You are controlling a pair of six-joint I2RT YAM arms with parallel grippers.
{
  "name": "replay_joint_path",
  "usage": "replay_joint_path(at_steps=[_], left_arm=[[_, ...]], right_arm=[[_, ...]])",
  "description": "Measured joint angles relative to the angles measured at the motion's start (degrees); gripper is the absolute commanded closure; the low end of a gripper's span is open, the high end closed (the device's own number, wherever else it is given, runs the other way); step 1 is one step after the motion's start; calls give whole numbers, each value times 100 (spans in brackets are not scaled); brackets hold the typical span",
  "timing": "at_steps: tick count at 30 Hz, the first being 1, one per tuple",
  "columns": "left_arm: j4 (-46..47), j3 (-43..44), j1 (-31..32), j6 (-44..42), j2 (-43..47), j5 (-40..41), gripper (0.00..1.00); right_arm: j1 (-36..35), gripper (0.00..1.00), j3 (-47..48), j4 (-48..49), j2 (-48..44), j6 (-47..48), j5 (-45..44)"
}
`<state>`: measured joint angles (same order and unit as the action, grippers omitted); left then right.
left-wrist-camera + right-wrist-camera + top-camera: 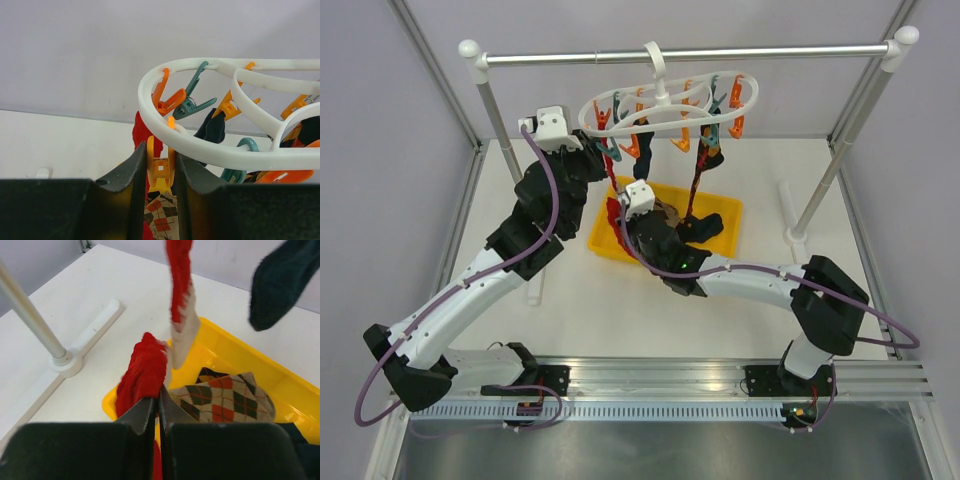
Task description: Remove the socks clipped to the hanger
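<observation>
The white oval hanger [665, 105] hangs by its hook from the silver rail, with several orange and teal pegs. Several socks [700, 165] hang from it. In the left wrist view my left gripper [160, 157] is shut on an orange peg [161, 170] at the hanger [200, 147] rim; a red sock [161, 215] hangs below that peg. My right gripper [159, 400] is shut on a red sock [145, 372] at the tray's left corner. This sock's red and beige upper part [181, 305] rises out of view. A dark navy sock [280, 285] hangs to the right.
A yellow tray [725, 210] under the hanger holds an argyle sock [225, 397] and dark socks. The silver rail [770, 50] rests on two poles. The left pole [30, 315] and its white base [65, 362] stand near my right gripper.
</observation>
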<state>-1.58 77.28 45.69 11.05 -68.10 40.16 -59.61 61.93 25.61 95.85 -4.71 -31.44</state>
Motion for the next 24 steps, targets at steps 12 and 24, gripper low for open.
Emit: replay_joint_path(at_steps=[12, 24], left_arm=[[0, 0, 0, 0, 0, -22, 89], [0, -2, 2, 2, 0, -28, 89]], right_arm=[[1285, 98, -798, -221, -715, -704, 315], [2118, 58, -1617, -715, -787, -1582, 490]])
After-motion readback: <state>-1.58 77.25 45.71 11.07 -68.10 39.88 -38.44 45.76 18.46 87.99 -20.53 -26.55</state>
